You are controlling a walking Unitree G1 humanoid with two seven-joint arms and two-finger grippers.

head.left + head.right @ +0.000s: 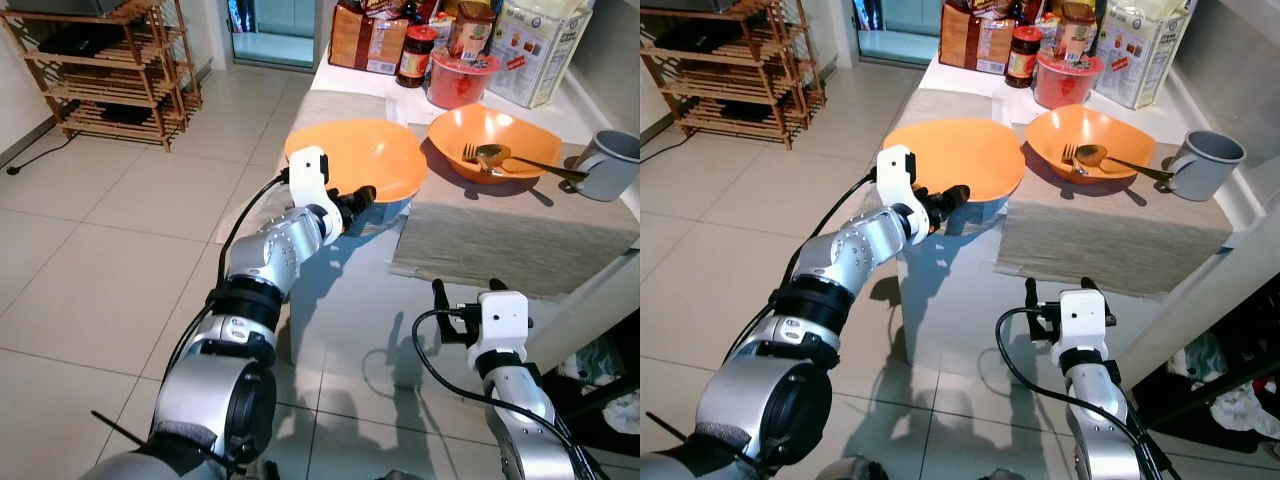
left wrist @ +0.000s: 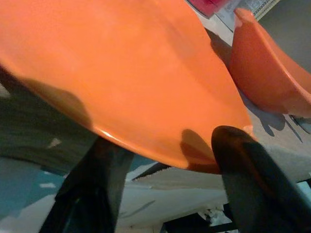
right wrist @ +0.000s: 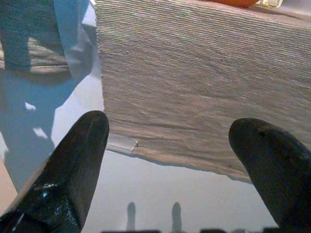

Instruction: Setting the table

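Observation:
A shallow orange plate [image 1: 355,155] sits at the near left corner of the white table [image 1: 350,290], partly over a grey placemat. My left gripper [image 1: 362,200] reaches to its near rim and is open at the orange plate [image 2: 126,63]; one black finger lies under the rim and the other [image 2: 243,174] over it. To its right an orange bowl [image 1: 495,135] holds a gold fork and spoon [image 1: 490,155]. My right gripper [image 1: 465,290] hangs open, low in front of the table's edge, facing the second grey placemat [image 3: 194,73] with nothing between its fingers.
A grey mug [image 1: 610,165] stands at the table's right end. A red tub [image 1: 460,80], a jar and food packages crowd the far end. A wooden shelf rack [image 1: 110,70] stands on the tiled floor at the far left.

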